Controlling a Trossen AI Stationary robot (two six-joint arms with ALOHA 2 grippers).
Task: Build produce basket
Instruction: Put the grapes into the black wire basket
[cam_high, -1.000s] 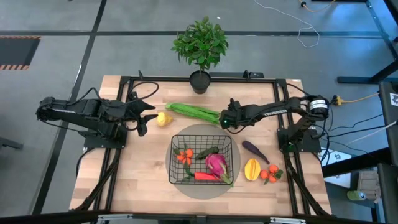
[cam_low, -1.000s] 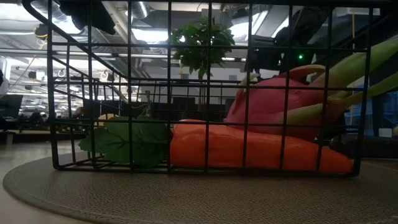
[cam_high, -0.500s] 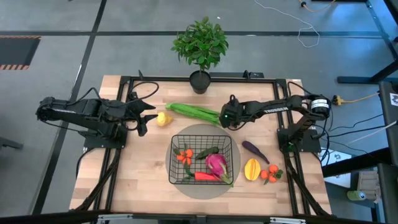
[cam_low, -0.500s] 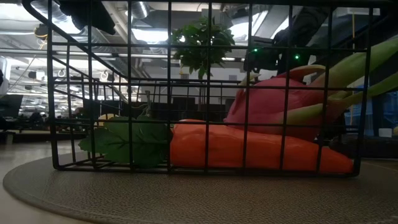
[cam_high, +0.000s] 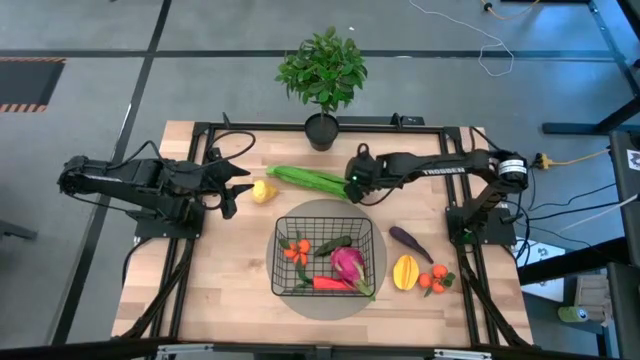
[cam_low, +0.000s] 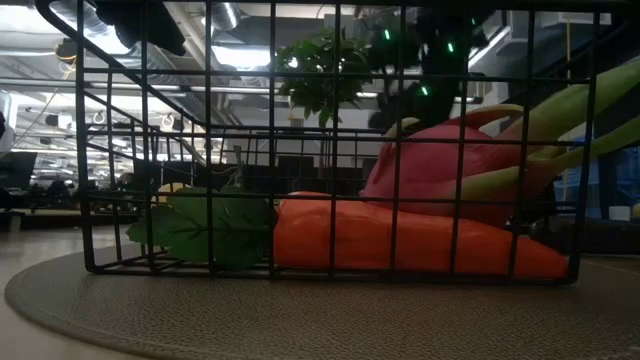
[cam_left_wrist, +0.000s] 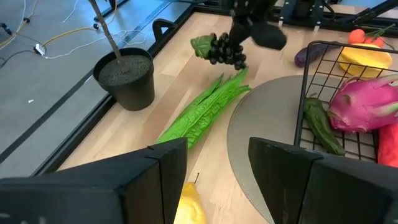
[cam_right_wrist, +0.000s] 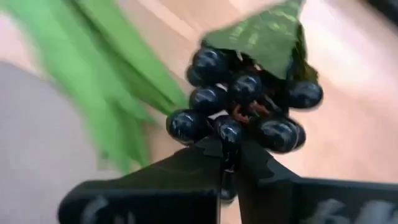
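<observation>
One grapes (cam_left_wrist: 225, 49) cluster, now farther left.

No readable text, labels, brands, numbers or signs in any view, except the brand name TROSSEN on the right arm.

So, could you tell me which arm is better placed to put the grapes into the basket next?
The right. Its claw is already shut on the grapes, held above the beans just beyond the basket. The left claw waits by the pear, holding nothing.
</observation>
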